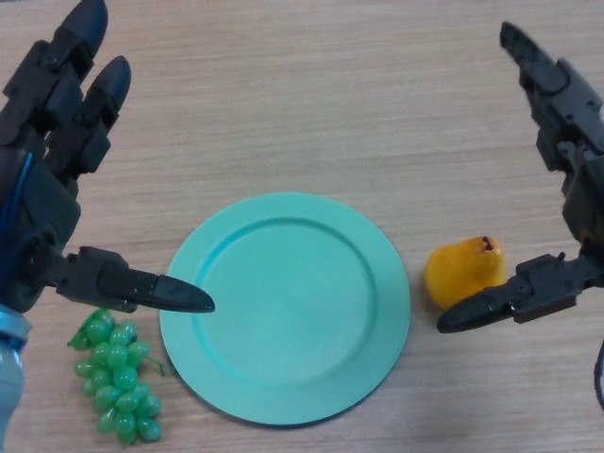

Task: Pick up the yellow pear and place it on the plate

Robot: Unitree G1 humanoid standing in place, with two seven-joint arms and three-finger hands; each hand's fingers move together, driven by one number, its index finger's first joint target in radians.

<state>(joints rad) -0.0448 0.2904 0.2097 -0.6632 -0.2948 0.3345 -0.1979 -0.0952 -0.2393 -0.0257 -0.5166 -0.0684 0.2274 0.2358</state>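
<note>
A yellow pear (462, 270) lies on the wooden table just right of a round teal plate (285, 307). The plate holds nothing. My right hand (570, 160) is open at the right edge, above and around the pear's right side, its thumb (505, 300) stretched out. I cannot tell if the thumb touches the pear. My left hand (47, 179) is open at the left edge, its thumb (142, 286) pointing at the plate's left rim.
A bunch of green grapes (115, 374) lies at the lower left, under my left thumb and beside the plate. The wooden tabletop stretches bare behind the plate.
</note>
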